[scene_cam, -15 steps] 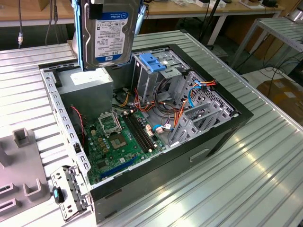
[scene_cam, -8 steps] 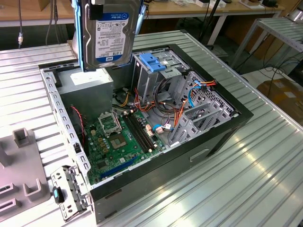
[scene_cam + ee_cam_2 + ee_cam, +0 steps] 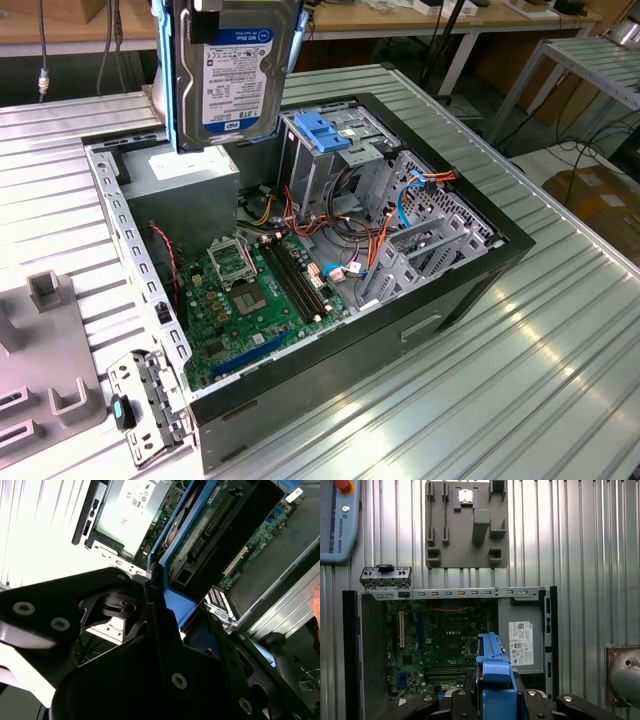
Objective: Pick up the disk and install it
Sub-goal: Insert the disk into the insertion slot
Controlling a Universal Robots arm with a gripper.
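You will find the disk point(image 3: 235, 70) silver, its label white with a blue band, its rails blue. The end effector point(image 3: 496, 696) is black. The board point(image 3: 250, 300) is green; the case point(image 3: 330, 385) black; the cage point(image 3: 300, 165) grey with a blue bracket point(image 3: 322, 130). The cables point(image 3: 375, 245) run red, orange and blue. The surface point(image 3: 540, 370) is silver, ribbed in parallel lines; the fixture point(image 3: 465, 530) plain grey.
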